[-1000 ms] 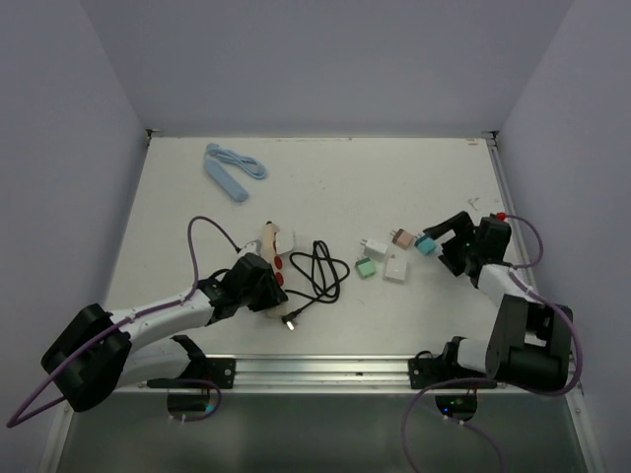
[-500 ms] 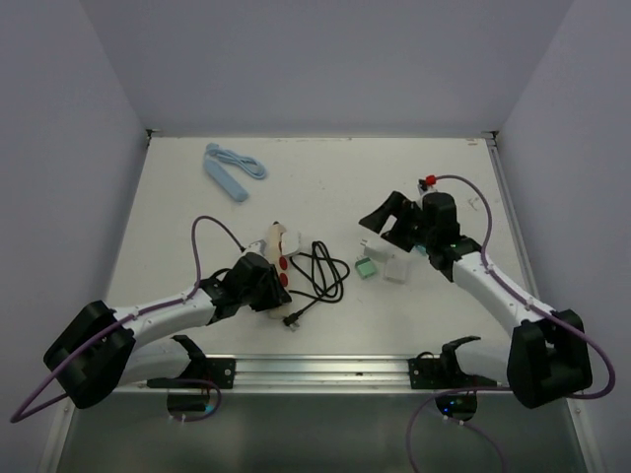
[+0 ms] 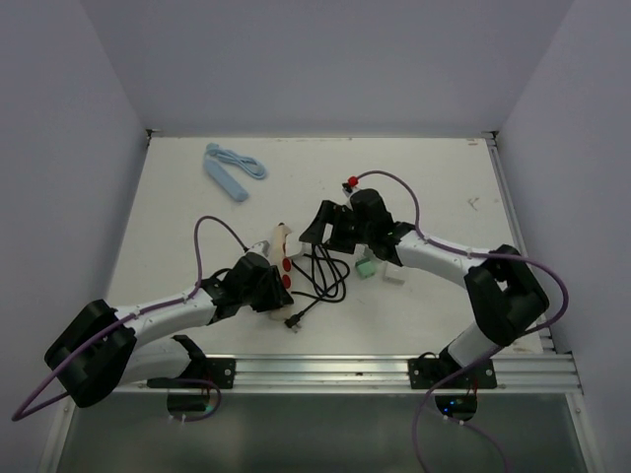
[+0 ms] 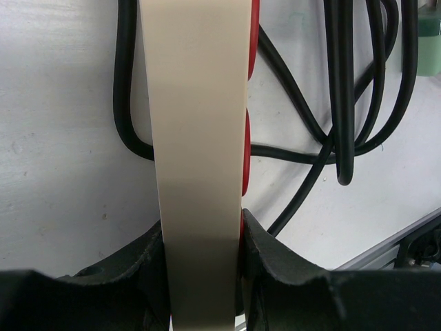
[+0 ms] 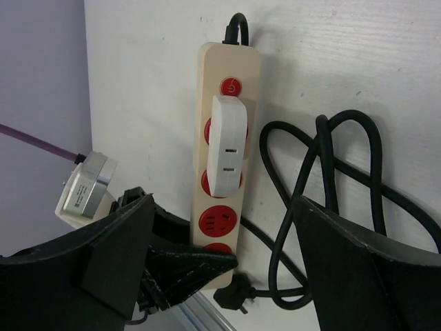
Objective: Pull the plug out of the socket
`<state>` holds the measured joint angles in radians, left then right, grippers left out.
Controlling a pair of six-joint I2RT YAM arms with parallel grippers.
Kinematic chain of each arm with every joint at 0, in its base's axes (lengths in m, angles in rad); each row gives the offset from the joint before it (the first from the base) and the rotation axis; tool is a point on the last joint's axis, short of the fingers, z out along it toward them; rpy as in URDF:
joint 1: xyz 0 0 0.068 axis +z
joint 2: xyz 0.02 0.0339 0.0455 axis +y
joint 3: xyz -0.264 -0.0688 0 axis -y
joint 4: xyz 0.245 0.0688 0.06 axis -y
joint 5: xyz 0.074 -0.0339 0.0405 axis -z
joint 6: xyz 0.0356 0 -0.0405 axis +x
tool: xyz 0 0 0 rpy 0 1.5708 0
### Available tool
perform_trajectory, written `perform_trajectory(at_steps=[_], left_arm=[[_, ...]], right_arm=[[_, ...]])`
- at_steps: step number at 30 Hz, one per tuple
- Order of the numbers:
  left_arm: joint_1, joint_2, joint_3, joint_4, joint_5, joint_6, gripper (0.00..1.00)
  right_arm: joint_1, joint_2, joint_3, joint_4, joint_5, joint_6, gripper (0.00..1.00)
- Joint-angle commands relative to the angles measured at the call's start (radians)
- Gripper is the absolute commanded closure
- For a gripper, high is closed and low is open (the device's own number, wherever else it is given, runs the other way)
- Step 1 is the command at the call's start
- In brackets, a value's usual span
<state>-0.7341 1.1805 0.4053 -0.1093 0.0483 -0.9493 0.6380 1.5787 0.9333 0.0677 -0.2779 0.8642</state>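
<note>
While your right gripper (image 3: 327, 231) hovers by the power strip (image 3: 282, 246) overhead, the left wrist shows your left gripper (image 4: 203, 243) clamped on its end; from the right wrist, jaws stand apart, white plug (image 5: 227, 141) seated, unpulled.

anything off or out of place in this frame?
Nothing damaged or spilled. Only oddity: the power strip has its own black cable in a loose tangle beside it, with the end plug lying unplugged on the table. The white plug sits in the strip. The left gripper clamps the strip's end and the right gripper is open nearby.
</note>
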Motion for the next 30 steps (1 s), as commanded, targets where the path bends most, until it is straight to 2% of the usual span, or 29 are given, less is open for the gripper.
perform_trajectory(at_steps=[1, 3, 7, 15, 18, 19, 22, 23, 25, 26, 29, 30], left_arm=[[-0.01, 0.008, -0.019, 0.017, 0.062, 0.03, 1.0], [-0.008, 0.007, -0.02, 0.017, 0.064, 0.03, 1.0], [-0.008, 0.007, -0.022, 0.019, 0.065, 0.033, 1.0], [-0.01, 0.019, -0.02, 0.033, 0.077, 0.044, 0.96], [-0.01, 0.018, -0.019, 0.023, 0.073, 0.043, 0.92], [-0.01, 0.013, -0.019, 0.022, 0.067, 0.04, 0.91], [-0.008, 0.001, -0.019, 0.02, 0.061, 0.032, 0.78], [-0.008, -0.008, -0.019, 0.023, 0.061, 0.029, 0.65], [-0.008, -0.021, -0.017, 0.028, 0.058, 0.026, 0.51], [-0.01, -0.024, -0.017, 0.028, 0.056, 0.026, 0.37], [-0.008, -0.024, 0.0, 0.013, 0.042, 0.026, 0.21], [-0.01, -0.025, 0.009, 0.007, 0.039, 0.026, 0.19]], right_arm=[[0.02, 0.064, 0.064, 0.069, -0.013, 0.006, 0.16], [0.031, 0.11, 0.087, 0.075, -0.024, 0.006, 0.18], [0.038, 0.161, 0.107, 0.095, -0.043, 0.013, 0.34], [0.043, 0.228, 0.136, 0.132, -0.069, 0.018, 0.56], [0.043, 0.239, 0.137, 0.126, -0.072, 0.018, 0.67], [0.043, 0.238, 0.134, 0.124, -0.067, 0.018, 0.74], [0.043, 0.228, 0.128, 0.112, -0.069, 0.01, 0.88], [0.043, 0.225, 0.127, 0.101, -0.072, 0.006, 0.91], [0.045, 0.219, 0.122, 0.099, -0.078, 0.002, 0.98], [0.043, 0.219, 0.119, 0.096, -0.079, 0.001, 1.0], [0.043, 0.207, 0.111, 0.093, -0.086, 0.002, 1.0], [0.043, 0.207, 0.11, 0.087, -0.092, 0.002, 1.0]])
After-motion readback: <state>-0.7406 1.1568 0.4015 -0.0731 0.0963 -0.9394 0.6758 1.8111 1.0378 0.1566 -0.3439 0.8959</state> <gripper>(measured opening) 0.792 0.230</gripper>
